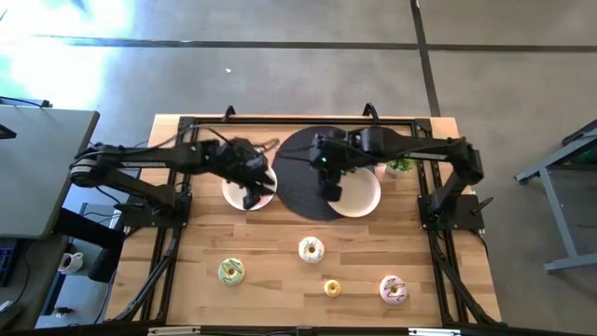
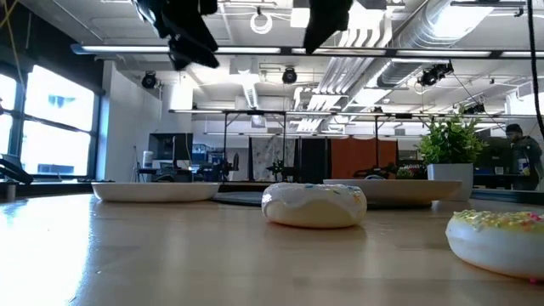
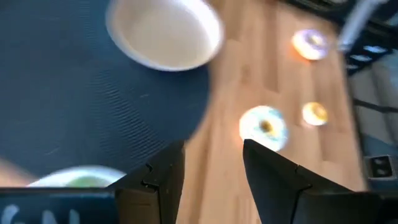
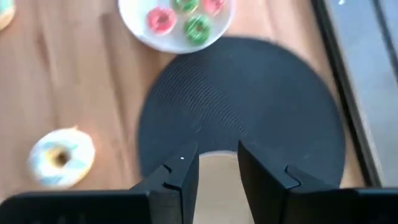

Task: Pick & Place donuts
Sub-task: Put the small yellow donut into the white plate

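Observation:
Four donuts lie flat on the wooden table near its front edge: a white one, a green one, a small orange one and a pink one. Small pink and green donuts lie in the left white plate. My left gripper hangs open and empty above that plate. My right gripper hangs open and empty above the left rim of the right white plate, which is empty in the left wrist view. Both grippers are high above the table in the low view.
A big black disc lies between and under the two plates. A small potted plant stands at the back right. Black frame rails run along the table's left, right and far edges. Bare wood lies between the plates and the loose donuts.

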{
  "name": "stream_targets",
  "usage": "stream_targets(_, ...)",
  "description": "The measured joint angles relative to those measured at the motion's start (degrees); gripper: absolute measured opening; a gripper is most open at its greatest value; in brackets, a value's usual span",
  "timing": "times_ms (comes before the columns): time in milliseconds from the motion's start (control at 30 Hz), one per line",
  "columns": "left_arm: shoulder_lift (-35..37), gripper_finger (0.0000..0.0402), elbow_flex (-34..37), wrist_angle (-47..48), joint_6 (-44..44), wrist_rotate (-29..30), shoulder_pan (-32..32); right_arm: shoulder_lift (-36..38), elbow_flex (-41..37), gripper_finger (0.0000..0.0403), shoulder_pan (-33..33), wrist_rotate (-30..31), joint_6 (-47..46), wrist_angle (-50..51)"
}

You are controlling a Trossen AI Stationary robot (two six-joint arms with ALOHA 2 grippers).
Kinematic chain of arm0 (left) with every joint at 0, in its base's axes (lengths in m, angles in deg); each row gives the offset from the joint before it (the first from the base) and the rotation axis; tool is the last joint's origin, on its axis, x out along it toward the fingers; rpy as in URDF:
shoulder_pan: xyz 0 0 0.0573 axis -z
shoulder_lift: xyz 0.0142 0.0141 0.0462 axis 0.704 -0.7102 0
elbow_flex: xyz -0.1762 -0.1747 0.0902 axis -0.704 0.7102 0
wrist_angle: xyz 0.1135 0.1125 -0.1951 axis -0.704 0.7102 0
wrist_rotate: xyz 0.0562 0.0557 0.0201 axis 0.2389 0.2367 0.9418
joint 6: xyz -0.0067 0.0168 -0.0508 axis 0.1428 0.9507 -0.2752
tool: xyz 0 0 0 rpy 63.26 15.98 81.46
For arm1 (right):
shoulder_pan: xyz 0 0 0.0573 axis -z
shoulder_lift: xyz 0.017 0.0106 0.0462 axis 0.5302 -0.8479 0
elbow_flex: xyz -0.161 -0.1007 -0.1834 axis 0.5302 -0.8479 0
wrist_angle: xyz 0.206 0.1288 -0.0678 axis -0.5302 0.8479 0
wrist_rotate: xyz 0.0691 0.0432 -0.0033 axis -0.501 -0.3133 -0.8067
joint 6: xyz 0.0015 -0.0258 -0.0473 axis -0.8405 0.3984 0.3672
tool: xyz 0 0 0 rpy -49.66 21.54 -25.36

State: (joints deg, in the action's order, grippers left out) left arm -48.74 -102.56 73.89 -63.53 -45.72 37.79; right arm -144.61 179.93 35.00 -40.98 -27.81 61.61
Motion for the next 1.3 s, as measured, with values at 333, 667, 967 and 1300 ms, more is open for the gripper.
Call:
stream_targets(333, -2.97, 0.0161, 4.4, -7.63, 0.69, 6.85, 6.06, 5.79, -26.02, 0.0108, -11.77, -9.99, -12.57, -17.96)
stream_targets(667, -2.97, 0.0161, 4.35, -8.58, 0.67, 8.47, 6.25, 5.29, -49.69, 0.0108, -23.19, -14.1, -32.66, -48.69)
stream_targets(967, -2.97, 0.0161, 4.34, -9.3, -0.2, 8.71, 6.25, 5.29, -57.1, 0.0108, -30.52, -13.97, -36.45, -65.94)
stream_targets(1300, -2.97, 0.0161, 4.32, -9.3, -0.41, 8.73, 6.25, 5.18, -61.09, 0.0108, -37.64, -3.59, -31.28, -73.94)
